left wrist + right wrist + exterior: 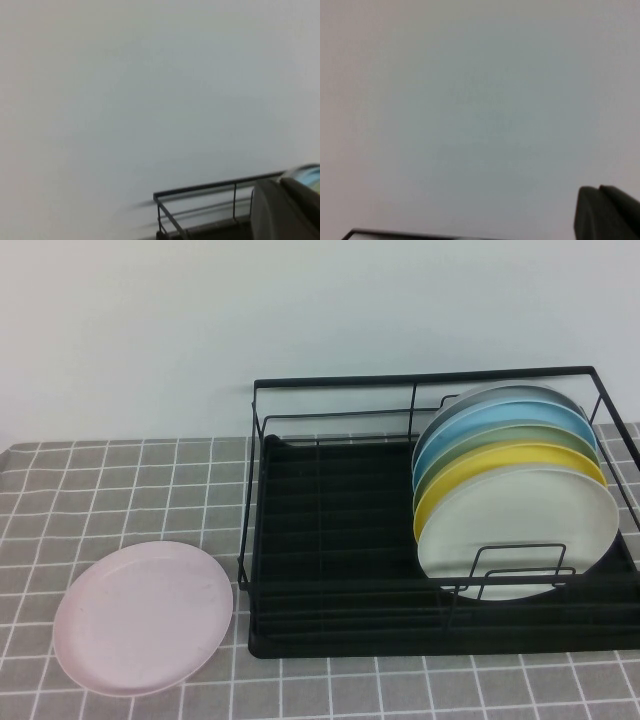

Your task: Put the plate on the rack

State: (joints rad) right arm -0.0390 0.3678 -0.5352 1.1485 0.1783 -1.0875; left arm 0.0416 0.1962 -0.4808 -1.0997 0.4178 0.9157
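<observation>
Pink plate (143,617) lies left of rack (300,540); both grippers' jaws shut.

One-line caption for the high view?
Pink plate flat on checked tablecloth, left of black rack holding five plates; neither gripper visible.

You have a grey tablecloth with a white grid pattern (120,490) covering the table, and a plain pale wall (300,310) behind it at the far side. On the right, a row of round plates stands on edge, leaning and overlapping front to back: nearest you a white plate (520,535), just behind it a yellow plate (500,465), then a green plate (505,438), a light blue plate (495,418), and farthest a grey plate (505,393) of which you see only the rim.
</observation>
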